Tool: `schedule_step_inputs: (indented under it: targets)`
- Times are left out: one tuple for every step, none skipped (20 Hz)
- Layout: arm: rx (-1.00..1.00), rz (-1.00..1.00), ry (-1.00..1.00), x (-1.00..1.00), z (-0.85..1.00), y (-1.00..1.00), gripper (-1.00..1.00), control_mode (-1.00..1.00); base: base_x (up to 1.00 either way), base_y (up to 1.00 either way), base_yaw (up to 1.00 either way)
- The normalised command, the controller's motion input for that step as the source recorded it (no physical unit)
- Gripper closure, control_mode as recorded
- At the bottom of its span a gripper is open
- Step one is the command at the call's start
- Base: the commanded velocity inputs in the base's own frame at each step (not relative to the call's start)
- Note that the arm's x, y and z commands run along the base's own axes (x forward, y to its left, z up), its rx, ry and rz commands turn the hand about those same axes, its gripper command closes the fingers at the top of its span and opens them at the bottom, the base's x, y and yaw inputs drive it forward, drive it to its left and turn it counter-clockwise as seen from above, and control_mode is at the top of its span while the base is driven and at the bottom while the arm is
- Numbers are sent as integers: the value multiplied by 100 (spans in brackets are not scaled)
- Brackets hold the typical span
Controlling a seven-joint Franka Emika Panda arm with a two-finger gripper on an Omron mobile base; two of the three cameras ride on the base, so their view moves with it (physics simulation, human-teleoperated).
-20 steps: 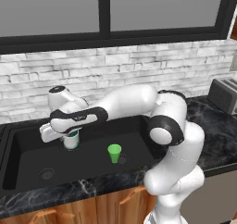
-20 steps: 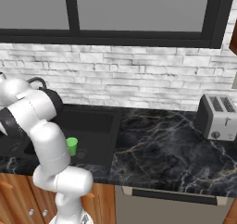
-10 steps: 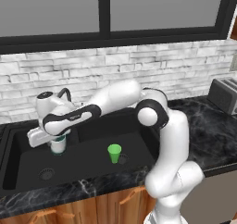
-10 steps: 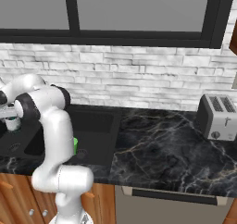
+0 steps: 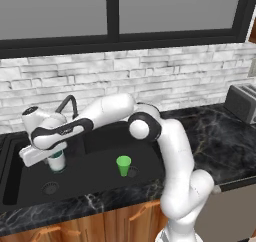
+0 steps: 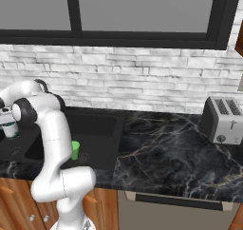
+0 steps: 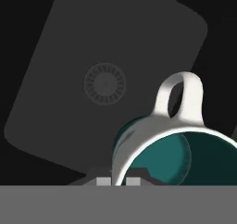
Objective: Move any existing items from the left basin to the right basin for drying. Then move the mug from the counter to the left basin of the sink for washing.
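White mug [image 5: 57,161] w/ dark teal inside & looped handle hung upright above left basin [image 5: 30,183], off its floor, to one side of round drain [image 5: 49,187]. Bright green handleless cup [image 5: 123,165] stood upright, mouth up, in right basin [image 5: 145,158], beside that basin's own drain. Matte black dbl sink [image 5: 85,193] sat in black marble counter [image 5: 215,138] w/ pale veins.

**Kitchen backdrop**

A pale stacked-stone wall [image 6: 142,77] runs behind the worktop, under a dark-framed window [image 6: 142,15] with grey panes. A silver toaster [image 6: 223,119] stands far right. Wooden cabinets [image 5: 100,226] sit below.
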Motion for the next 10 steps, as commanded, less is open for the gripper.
schedule_step_inputs:
  targets:
    - [-11, 0, 0, 0, -33, 2, 100, -100, 0, 0, 0]
    - [-10, 0, 0, 0, -34, 4, 100, -100, 0, 0, 0]
    - [-10, 0, 0, 0, -34, 4, 100, -100, 0, 0, 0]
    - [-8, 0, 0, 0, -34, 0, 100, -100, 0, 0, 0]
    - [-7, 0, 0, 0, -36, 0, 100, -100, 0, 0, 0]
    - [-5, 0, 0, 0, -41, 0, 100, -100, 0, 0, 0]
    - [0, 0, 0, 0, -43, 0, 100, -100, 0, 0, 0]
    - [0, 0, 0, 0, -47, 0, 100, -100, 0, 0, 0]
    - [7, 0, 0, 0, -47, 0, 100, -100, 0, 0, 0]
    - [10, 0, 0, 0, -49, 0, 100, -100, 0, 0, 0]
